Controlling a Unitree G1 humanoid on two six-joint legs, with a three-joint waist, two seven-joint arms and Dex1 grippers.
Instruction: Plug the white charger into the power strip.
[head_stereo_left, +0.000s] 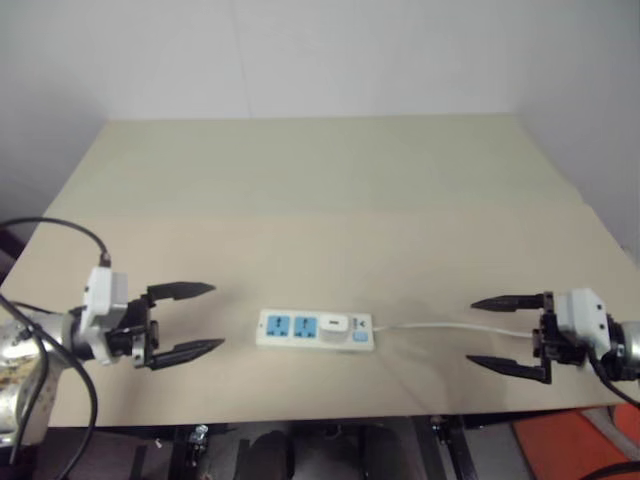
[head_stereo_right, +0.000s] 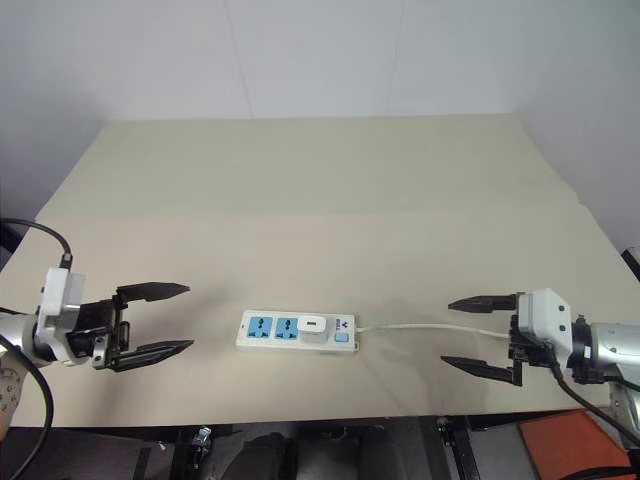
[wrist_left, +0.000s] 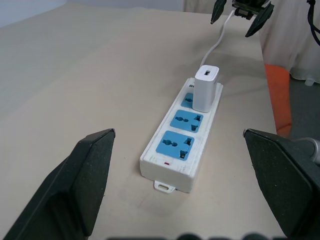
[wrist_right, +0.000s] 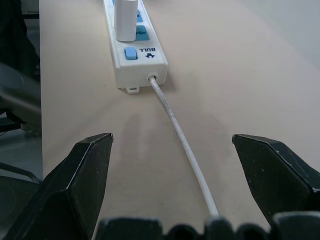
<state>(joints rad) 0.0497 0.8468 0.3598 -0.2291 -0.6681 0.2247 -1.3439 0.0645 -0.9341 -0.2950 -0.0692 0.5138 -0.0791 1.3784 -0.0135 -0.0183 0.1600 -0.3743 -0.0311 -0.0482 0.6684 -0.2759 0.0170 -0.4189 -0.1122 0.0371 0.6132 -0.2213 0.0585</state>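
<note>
Head views (left and right eye, one scene). A beige table carries the power strip, which lies flat near the front edge, lengthwise across the view. The white charger stands upright in the socket nearest the switch end of the strip; the two blue sockets on the robot's left of it are free. A thin white cord runs from the strip's switch end toward the robot's right. The left tool hangs over the table well to the left of the strip, pointing at it, its two black fingers spread wide and holding nothing. The right tool hangs near the right edge, pointing back toward the strip, its fingers likewise wide apart and empty, with the cord passing between them.

Left wrist view. The left tool's fingers stand wide at either side, with the strip between and beyond them, apart from both. The charger sits in the far socket, a small slot in its top face. The right tool shows at the far end of the cord.

Right wrist view. The right tool's fingers stand wide apart; the cord runs between them up to the strip's end, where a blue switch lies just beside the seated charger.
</note>
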